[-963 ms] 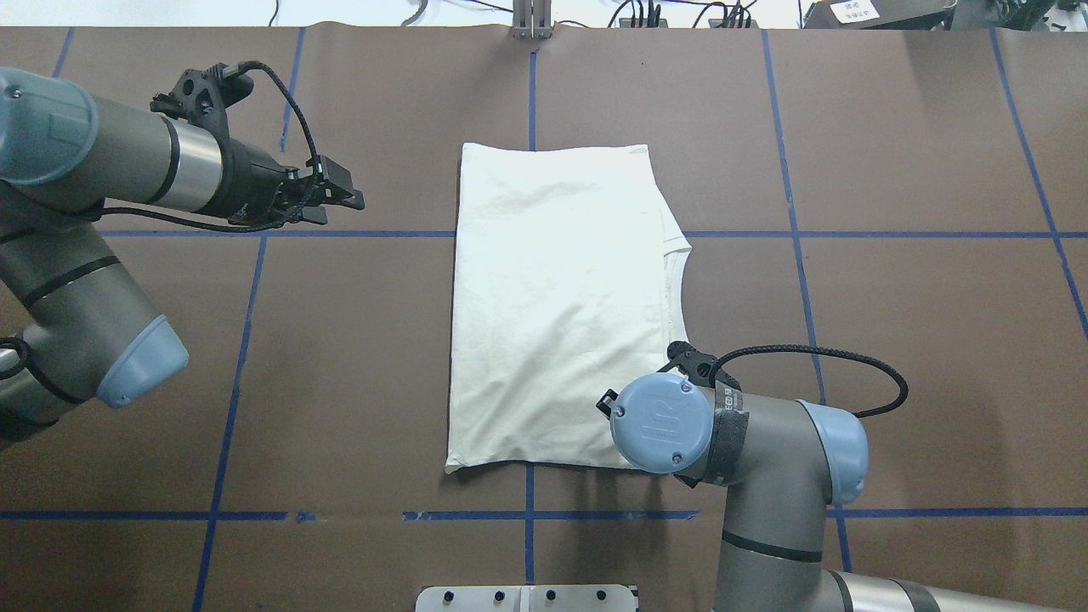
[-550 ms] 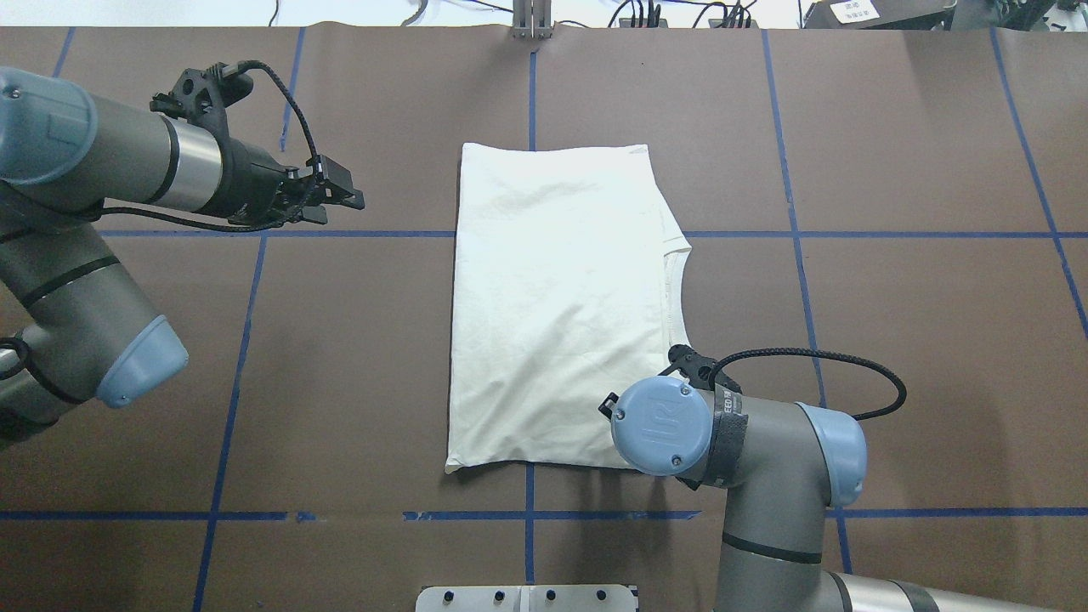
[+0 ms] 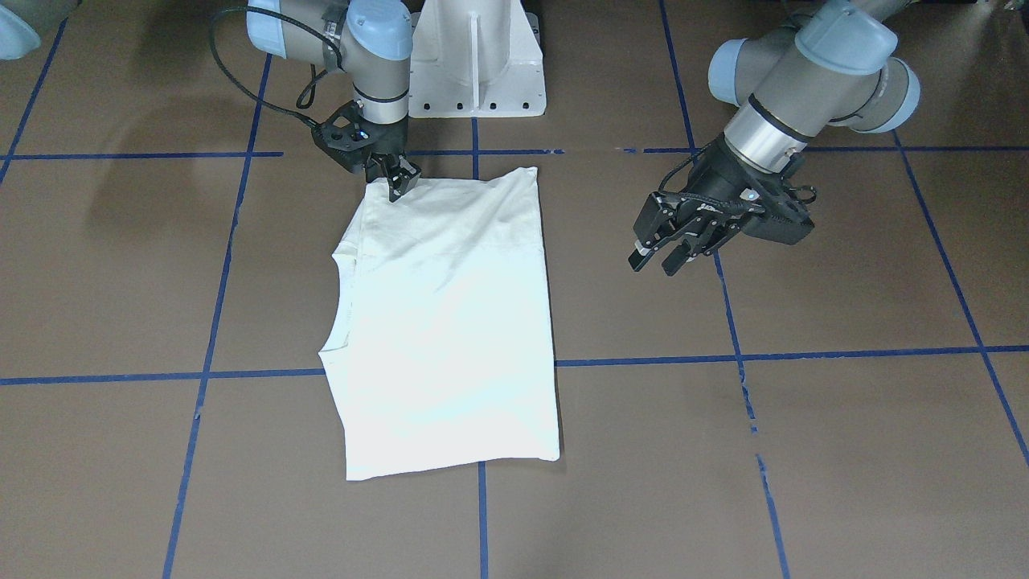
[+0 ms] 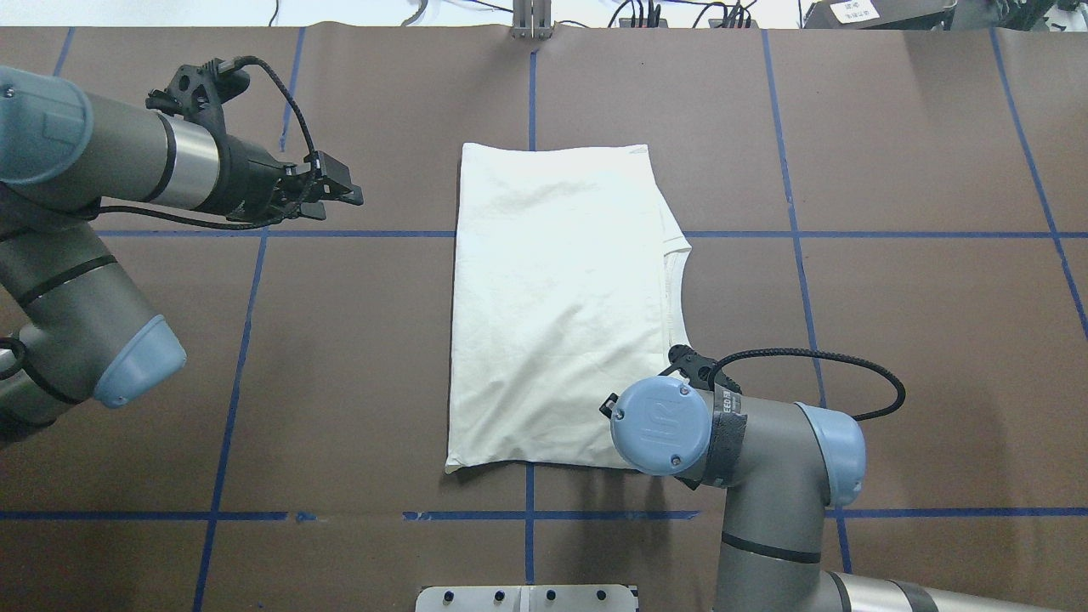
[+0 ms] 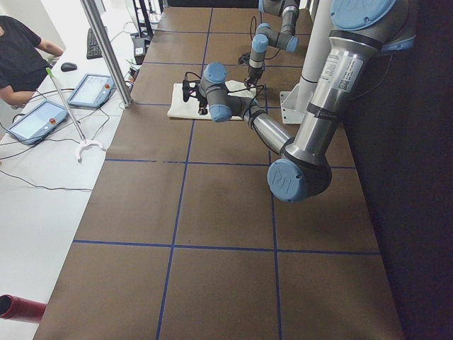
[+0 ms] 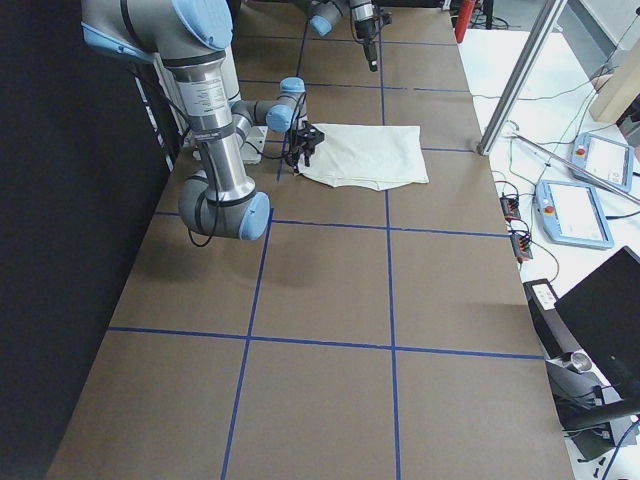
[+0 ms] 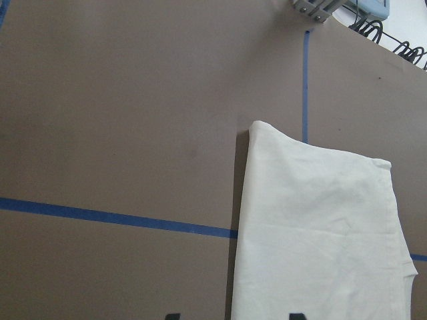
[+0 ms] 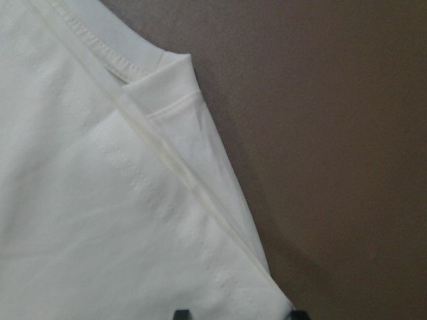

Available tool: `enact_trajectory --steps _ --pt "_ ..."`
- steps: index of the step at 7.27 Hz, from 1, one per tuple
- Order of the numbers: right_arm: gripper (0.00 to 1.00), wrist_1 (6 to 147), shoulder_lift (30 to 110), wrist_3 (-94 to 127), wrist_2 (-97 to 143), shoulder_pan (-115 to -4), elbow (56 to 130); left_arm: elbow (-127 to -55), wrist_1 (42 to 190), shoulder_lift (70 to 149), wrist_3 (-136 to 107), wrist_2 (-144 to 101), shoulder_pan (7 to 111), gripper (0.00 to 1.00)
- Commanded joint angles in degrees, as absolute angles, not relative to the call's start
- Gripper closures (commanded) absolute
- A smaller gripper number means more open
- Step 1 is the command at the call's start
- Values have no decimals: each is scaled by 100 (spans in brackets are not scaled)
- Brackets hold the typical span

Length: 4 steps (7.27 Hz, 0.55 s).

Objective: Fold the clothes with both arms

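The cream T-shirt (image 4: 552, 306) lies folded into a tall rectangle at the table's middle, plain side up; its print is hidden. It also shows in the front view (image 3: 442, 322). My right gripper (image 3: 399, 186) hangs straight down at the shirt's near right corner by the collar, open. In the right wrist view the shirt's layered edge (image 8: 200, 200) lies between the fingertips (image 8: 181, 313). In the overhead view the right wrist hides this gripper. My left gripper (image 4: 353, 194) is open and empty, held in the air well to the left of the shirt (image 7: 320, 233).
Blue tape lines divide the brown table (image 4: 892, 340) into squares. The white pedestal base (image 3: 474, 64) stands at the robot's side. A metal bracket (image 4: 533, 21) sits at the far edge. An operator (image 5: 18, 57) and tablets (image 5: 88, 88) are beyond that edge.
The left gripper has hardly moved. The right arm and the shirt have hardly moved.
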State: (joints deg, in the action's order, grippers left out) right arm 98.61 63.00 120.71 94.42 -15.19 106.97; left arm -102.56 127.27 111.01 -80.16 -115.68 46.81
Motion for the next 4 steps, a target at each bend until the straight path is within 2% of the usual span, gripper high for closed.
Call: enact_trajectory --steps 1,4 --pt "59 9861 6293 12085 9448 -1521 10688 -10283 12727 11101 -8024 -11566 4685 38" --pt "57 9291 6371 12252 9439 -1529 10547 -10309 12727 11101 -8024 -11566 4693 38"
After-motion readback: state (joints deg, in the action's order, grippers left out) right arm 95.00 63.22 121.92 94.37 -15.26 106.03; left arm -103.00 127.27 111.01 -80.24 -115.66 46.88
